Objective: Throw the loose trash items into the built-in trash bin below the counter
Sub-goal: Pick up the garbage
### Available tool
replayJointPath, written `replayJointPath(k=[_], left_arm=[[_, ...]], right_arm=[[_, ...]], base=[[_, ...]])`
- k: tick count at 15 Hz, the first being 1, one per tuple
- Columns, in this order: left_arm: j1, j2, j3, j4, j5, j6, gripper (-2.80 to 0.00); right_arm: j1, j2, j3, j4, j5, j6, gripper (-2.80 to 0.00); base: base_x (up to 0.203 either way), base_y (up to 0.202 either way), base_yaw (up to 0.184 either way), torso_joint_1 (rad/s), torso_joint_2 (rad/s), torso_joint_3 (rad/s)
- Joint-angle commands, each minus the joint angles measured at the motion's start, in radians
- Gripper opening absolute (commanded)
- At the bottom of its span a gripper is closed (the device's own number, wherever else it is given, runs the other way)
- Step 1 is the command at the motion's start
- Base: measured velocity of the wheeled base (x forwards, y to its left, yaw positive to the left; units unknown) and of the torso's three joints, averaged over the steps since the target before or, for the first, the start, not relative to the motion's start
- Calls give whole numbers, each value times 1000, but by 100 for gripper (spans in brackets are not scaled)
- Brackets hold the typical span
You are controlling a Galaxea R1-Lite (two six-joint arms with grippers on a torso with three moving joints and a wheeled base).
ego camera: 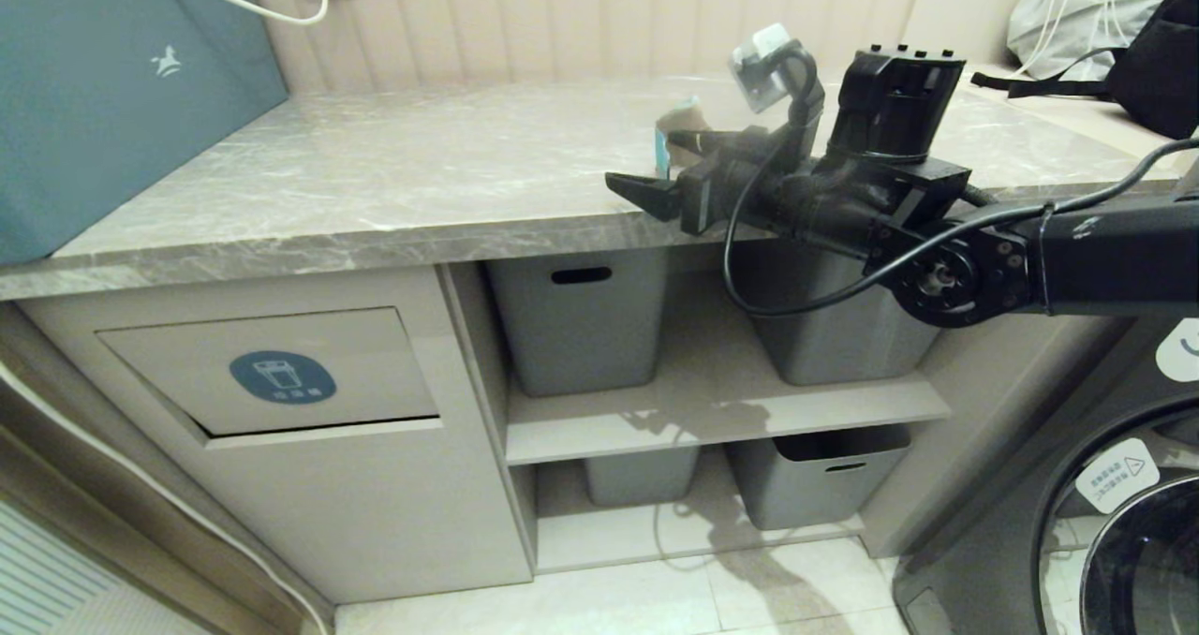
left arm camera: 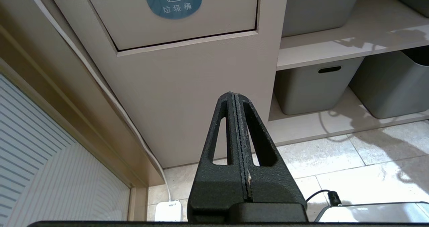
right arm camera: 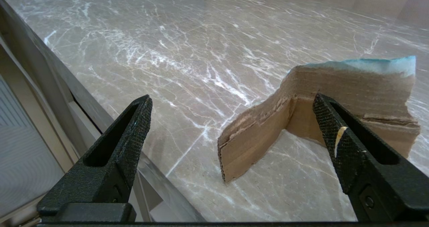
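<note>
From the head view, we reach the right tool (ego camera: 674,181) across the worktop (ego camera: 375,176) toward a cardboard scrap (ego camera: 667,143) standing near its front edge; the trash bin flap (ego camera: 272,373) below looks closed.

At the left wrist, our left tool (left arm camera: 238,120) hangs low before the cabinet, fingers pressed together, idle.

At the right wrist, the fingers stand wide apart, the scrap (right arm camera: 301,120) between them, ungrasped. We judge the pickup underway: next, advance and close on it.

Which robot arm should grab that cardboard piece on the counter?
Right. The right gripper is open at the counter, with the cardboard scrap just ahead of its fingers. The left gripper is shut, low near the floor.
</note>
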Motion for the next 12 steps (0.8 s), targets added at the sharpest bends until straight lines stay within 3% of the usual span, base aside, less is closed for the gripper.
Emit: replayJointPath(k=[1, 2, 12], left_arm=[[0, 0, 2, -1, 0, 1, -280], [0, 0, 2, -1, 0, 1, -280], [0, 0, 2, -1, 0, 1, -280]], right_arm=[[0, 12, -1, -4, 2, -1, 0], [0, 13, -1, -4, 2, -1, -280], [-1, -31, -22, -14, -1, -6, -280]], base=[[0, 0, 0, 0, 0, 0], [0, 0, 0, 0, 0, 0], [0, 0, 0, 0, 0, 0]])
